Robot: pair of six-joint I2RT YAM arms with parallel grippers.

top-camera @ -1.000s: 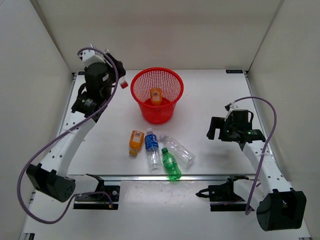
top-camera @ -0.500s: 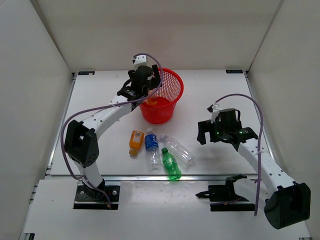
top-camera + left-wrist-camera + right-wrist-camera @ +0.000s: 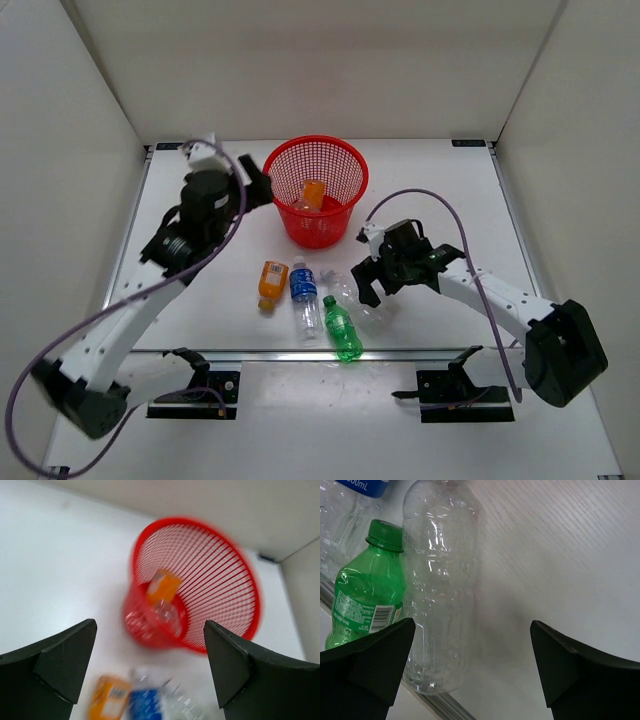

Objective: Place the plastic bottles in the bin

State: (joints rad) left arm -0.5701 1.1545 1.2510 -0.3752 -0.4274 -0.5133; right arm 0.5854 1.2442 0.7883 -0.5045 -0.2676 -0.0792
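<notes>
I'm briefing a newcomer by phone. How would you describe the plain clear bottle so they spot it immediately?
Find the red mesh bin. Nearer the arms four bottles lie in a row; the plain clear bottle is rightmost, beside the green bottle. It alone is colourless and unlabelled.

Table [image 3: 560, 555]: white, matt, with faint wood-grain lines.
Bin [image 3: 314, 190], toward the far edge: red plastic mesh, smooth, slight sheen.
Clear bottle [image 3: 440, 580], near the front edge: transparent ribbed plastic, glossy, bright highlights.
Green bottle [image 3: 365, 585], touching it: translucent green plastic, glossy; printed label, material not discernible.
Right fingers [image 3: 365, 670]: black, matt, smooth, plastic by appearance.
Left fingers [image 3: 60, 665]: same finish.
Orange bottle [image 3: 162, 586] in the bin: blurred, finish not assessed.
</notes>
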